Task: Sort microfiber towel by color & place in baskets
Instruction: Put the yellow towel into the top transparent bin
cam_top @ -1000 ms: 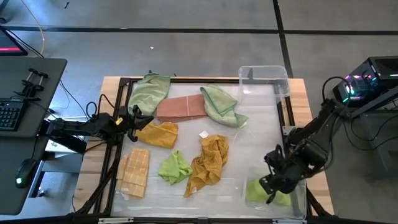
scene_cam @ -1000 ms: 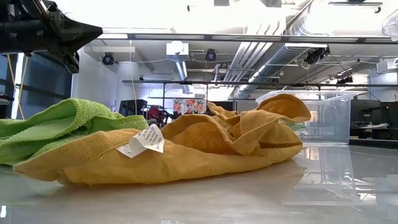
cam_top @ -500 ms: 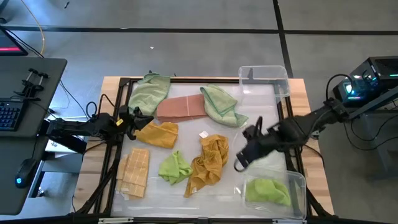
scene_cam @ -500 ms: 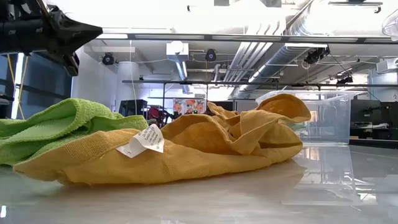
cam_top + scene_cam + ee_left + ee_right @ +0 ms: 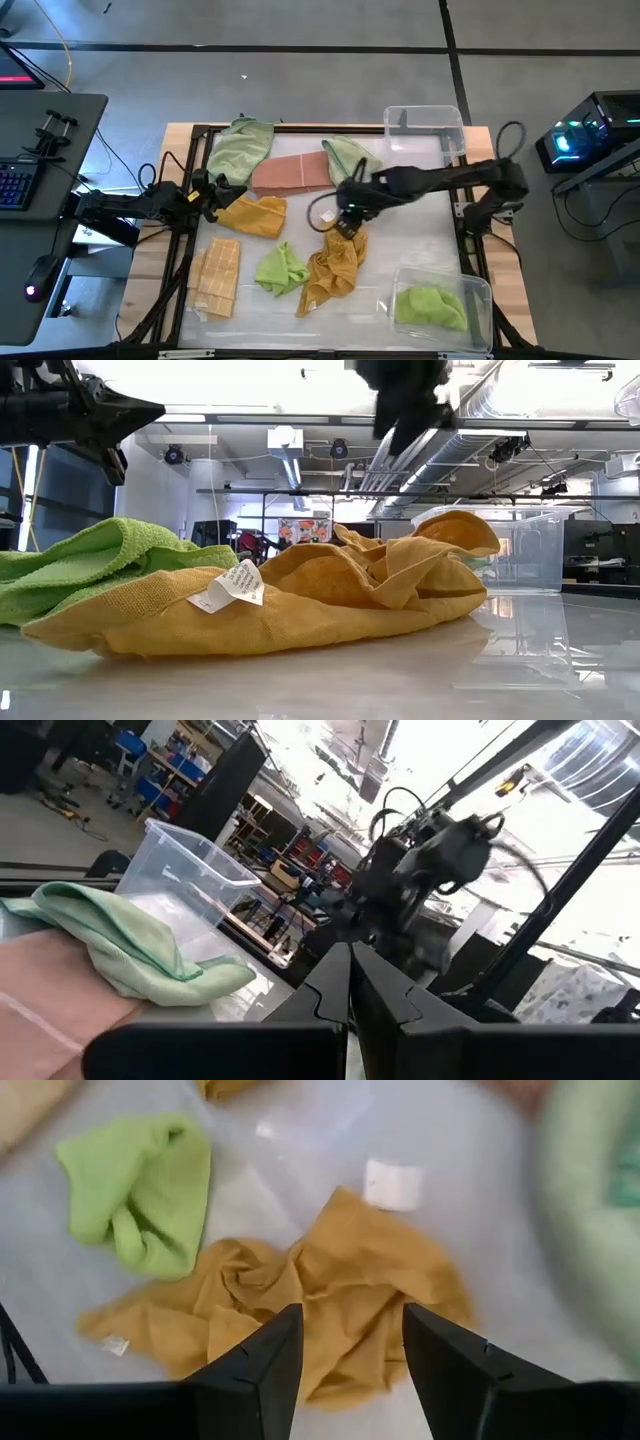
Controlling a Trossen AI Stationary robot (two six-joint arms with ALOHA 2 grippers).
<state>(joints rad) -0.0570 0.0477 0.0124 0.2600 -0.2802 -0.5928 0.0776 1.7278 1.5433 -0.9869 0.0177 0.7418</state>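
Observation:
Two clear baskets stand on the table's right side: one at the far corner (image 5: pixel 425 130) and one at the near corner (image 5: pixel 468 290), which has a lime towel (image 5: pixel 430 308) in it. My right gripper (image 5: pixel 345 215) (image 5: pixel 350 1365) is open and hovers above a crumpled mustard towel (image 5: pixel 335 262) (image 5: pixel 310 1300) at mid-table, touching nothing. A loose lime towel (image 5: pixel 282 268) (image 5: pixel 140 1190) lies beside it. My left gripper (image 5: pixel 215 190) (image 5: pixel 350 990) waits shut, raised above the left edge near a second mustard towel (image 5: pixel 255 215).
Two pale green towels (image 5: pixel 240 148) (image 5: pixel 355 168) and a salmon towel (image 5: pixel 290 172) lie along the far side. A folded yellow checked towel (image 5: pixel 217 275) lies near left. Bare table shows between the crumpled mustard towel and the near basket. A black frame (image 5: pixel 300 128) edges the table.
My right gripper has come down from above the near right basket and swung toward the table's left and far side, ending above the crumpled mustard towel. The lime towel stays in that basket. The other towels have not moved.

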